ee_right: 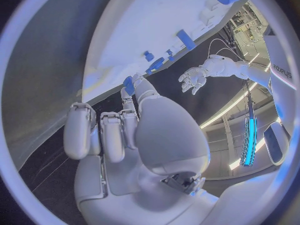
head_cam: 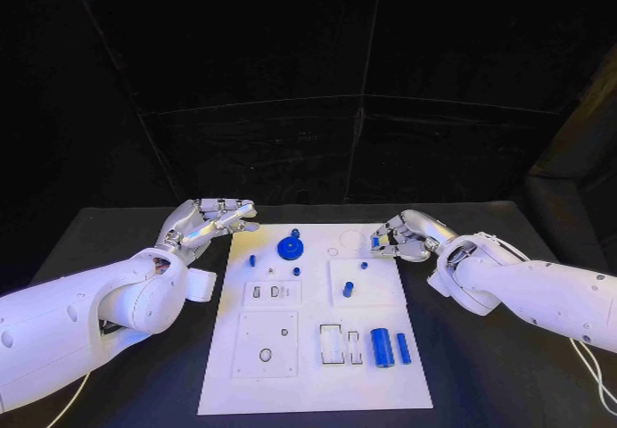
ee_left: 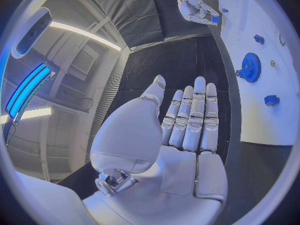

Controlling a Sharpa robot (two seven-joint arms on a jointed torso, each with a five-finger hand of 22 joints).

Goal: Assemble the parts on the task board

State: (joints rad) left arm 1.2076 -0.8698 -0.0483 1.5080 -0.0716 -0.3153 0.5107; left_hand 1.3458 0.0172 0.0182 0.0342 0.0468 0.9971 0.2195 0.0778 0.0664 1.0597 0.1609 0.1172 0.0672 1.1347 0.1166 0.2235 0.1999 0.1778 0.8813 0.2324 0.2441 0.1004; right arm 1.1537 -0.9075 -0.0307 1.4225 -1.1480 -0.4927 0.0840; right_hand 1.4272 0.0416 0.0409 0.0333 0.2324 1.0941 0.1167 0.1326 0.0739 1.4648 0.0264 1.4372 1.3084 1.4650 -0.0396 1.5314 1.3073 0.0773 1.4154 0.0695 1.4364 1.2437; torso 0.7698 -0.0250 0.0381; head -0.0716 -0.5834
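Both hands up at the far end of the board; right has a part, left has nothing.

I see the left silver hand [head_cam: 209,220] hovering off the far-left corner of the white rectangular task board [head_cam: 308,383], palm open, fingers straight and together, holding nothing. Right silver hand [head_cam: 402,237] sits at the far-right edge, fingers curled, pinching a small blue part [head_cam: 375,241] at the fingertips. On the board: blue toothed gear [head_cam: 291,245] near the far end, two blue cylinders [head_cam: 390,348] at the near right. Black table [head_cam: 489,374], black drape behind.
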